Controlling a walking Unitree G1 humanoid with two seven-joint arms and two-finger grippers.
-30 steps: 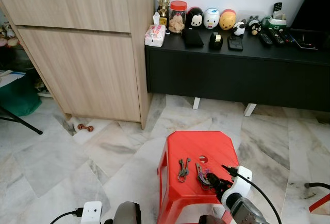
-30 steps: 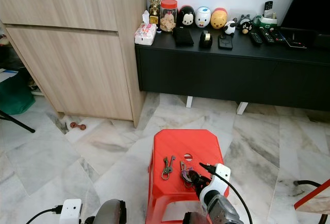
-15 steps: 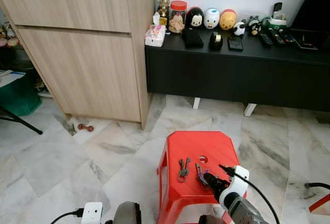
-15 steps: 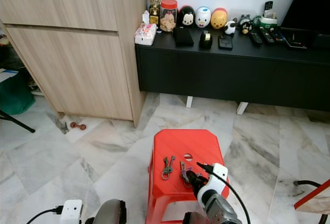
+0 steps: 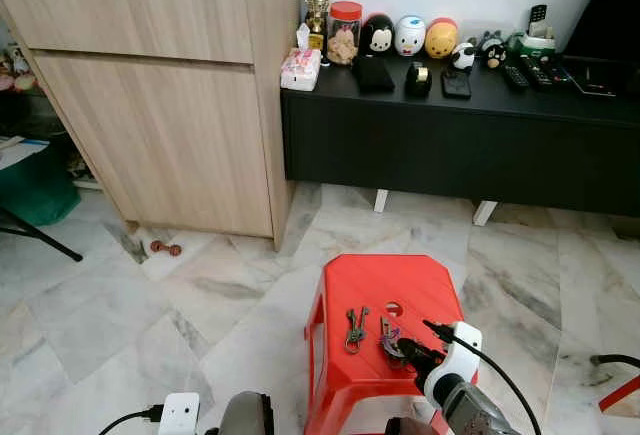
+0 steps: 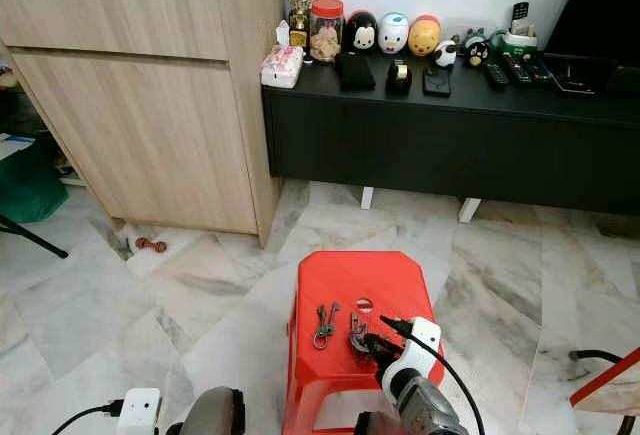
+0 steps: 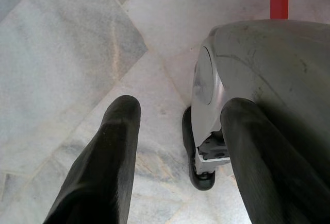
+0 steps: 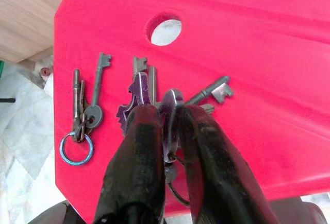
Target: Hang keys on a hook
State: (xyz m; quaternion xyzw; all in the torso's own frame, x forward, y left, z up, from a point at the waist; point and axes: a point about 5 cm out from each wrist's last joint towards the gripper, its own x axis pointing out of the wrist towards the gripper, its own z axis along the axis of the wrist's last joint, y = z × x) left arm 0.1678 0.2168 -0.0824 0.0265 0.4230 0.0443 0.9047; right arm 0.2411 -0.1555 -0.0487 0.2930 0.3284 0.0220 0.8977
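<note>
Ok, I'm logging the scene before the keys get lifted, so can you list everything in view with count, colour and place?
Stool: one, red, on the marble floor in front of the robot.
Key bunch: one, purple and grey keys, on the stool top.
Small key set: one, grey with a blue ring, lying apart beside the key bunch.
Wooden cabinet: one, light wood, to the robot's left.
Low black cabinet: one, along the wall.
Figurines, jar, trophy, tissue pack, remotes: several, mixed colours, on the low black cabinet.
Small red object: one, on the floor by the wooden cabinet.
Right gripper: jaws closed on the key bunch.
Left gripper: jaws open, over the floor.
</note>
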